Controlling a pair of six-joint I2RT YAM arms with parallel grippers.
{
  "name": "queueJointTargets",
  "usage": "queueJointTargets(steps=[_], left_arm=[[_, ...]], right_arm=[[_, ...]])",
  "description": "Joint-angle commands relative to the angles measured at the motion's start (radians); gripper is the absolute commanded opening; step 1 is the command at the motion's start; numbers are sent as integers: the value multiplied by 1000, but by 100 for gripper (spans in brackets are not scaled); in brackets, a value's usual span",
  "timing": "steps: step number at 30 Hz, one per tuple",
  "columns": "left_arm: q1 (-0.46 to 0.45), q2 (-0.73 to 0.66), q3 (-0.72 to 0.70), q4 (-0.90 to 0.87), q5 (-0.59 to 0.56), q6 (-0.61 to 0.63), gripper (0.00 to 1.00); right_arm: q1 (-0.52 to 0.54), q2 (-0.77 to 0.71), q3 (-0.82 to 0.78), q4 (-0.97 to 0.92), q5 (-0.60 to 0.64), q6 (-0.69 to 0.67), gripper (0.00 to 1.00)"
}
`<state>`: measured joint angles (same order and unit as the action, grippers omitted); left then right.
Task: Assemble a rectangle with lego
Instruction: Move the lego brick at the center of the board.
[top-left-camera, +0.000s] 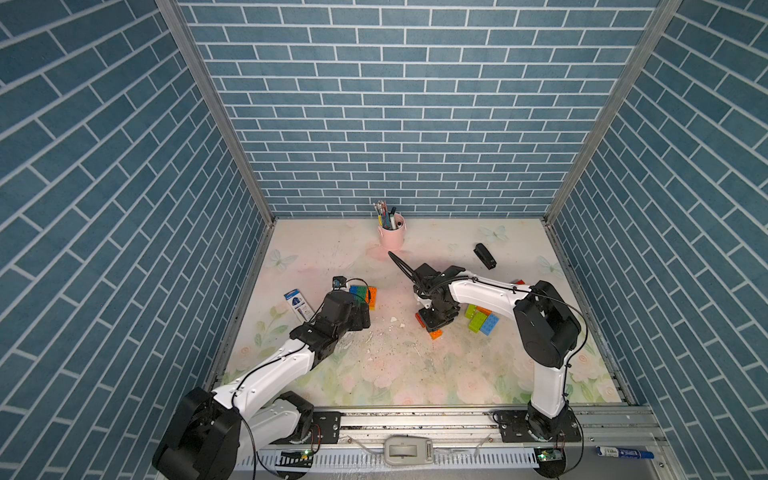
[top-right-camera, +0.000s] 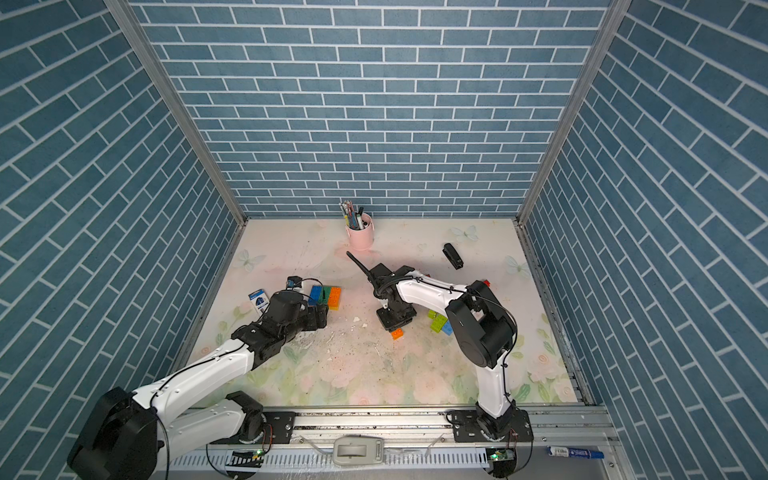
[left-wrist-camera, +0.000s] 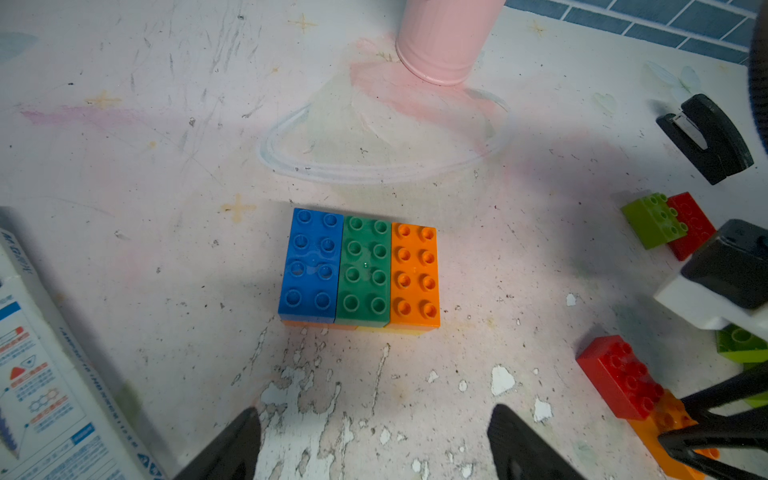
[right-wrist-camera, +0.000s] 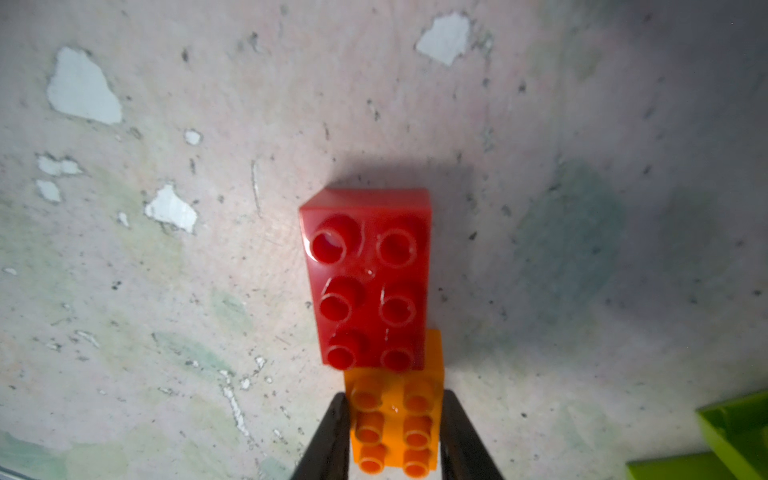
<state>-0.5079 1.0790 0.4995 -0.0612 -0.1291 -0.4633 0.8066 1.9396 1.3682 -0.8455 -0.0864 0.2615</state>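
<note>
Floral tabletop (top-left-camera: 374, 374), print badly flaked near the front, blue tile-pattern walls on three sides. Started rectangle (left-wrist-camera: 359, 268) sits at about 10 o'clock from table centre in both top views: blue, green and orange bricks side by side, flush, on a lower orange and yellow layer of which only an edge shows. Left gripper (left-wrist-camera: 374, 419) hovers just short of it at 6 o'clock, jaws wide apart, holding nothing. Right gripper (right-wrist-camera: 395, 399) is roughly at table centre, jaws closed on the long sides of an orange brick (right-wrist-camera: 395, 436); a red brick (right-wrist-camera: 370, 278) is pressed onto it, staggered toward the far end. Cannot tell whether the pair is off the table. Loose bricks (top-left-camera: 482, 320), lime, blue and orange, lie just beyond at 3 o'clock; black stapler (top-left-camera: 485, 256) at 1 o'clock, pink pen cup (top-left-camera: 391, 232) at 12. Step in hand, as I judge it: fetching the next piece. Next move calls for carrying the pair toward 9 o'clock, squaring its long axis to the rectangle, and butting it against the orange side; the stagger will probably need correcting.
</note>
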Motion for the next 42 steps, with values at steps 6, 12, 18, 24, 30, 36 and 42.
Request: queueJointTargets(steps=[6, 12, 18, 24, 30, 36, 42], left_arm=[[8, 7, -10, 14, 5, 9, 87], [8, 7, -12, 13, 8, 9, 87], [9, 5, -11, 14, 7, 9, 87], [10, 6, -9, 12, 9, 12, 87], [11, 8, -16, 20, 9, 9, 87], [11, 13, -11, 21, 13, 11, 87], [11, 6, -14, 15, 9, 11, 87]], right_arm=[[-4, 31, 21, -20, 5, -27, 25], [-5, 51, 48, -23, 21, -39, 25], [-5, 76, 97, -49, 105, -73, 25], [-6, 66, 102, -46, 38, -54, 25], [-8, 25, 40, -34, -34, -22, 25], [-7, 50, 60, -29, -34, -31, 25], [-10, 71, 73, -31, -23, -49, 25]])
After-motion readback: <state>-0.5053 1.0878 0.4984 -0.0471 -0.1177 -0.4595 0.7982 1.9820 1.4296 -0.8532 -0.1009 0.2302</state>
